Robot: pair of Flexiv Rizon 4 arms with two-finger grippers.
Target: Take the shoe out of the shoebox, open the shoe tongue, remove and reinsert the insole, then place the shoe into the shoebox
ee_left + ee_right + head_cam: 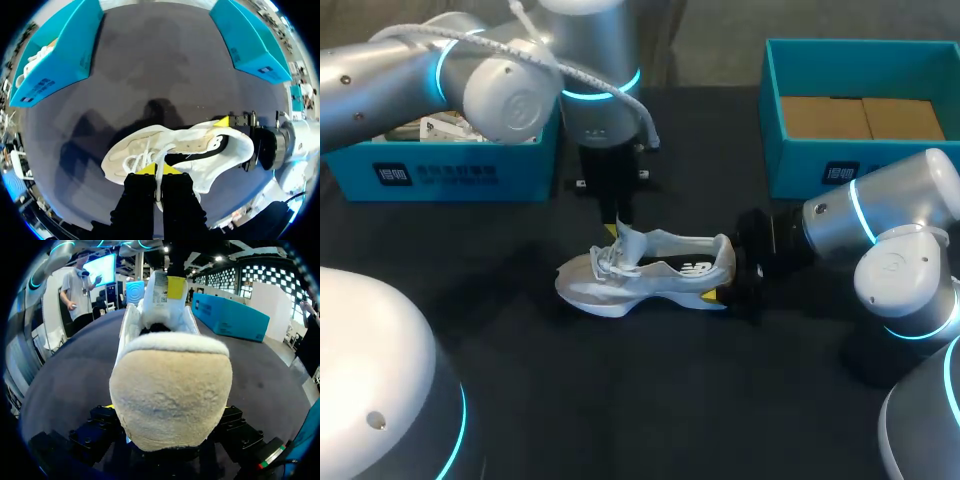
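The shoe (645, 275) stands upright on the counter (620, 400), outside the box (860, 115). The left gripper (158, 170) pinches its tongue (626, 240); the right gripper (728, 270) clamps the heel (170, 390).

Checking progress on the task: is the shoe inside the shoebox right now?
No, the shoe stands on the dark table, out in the open and apart from the shoebox.
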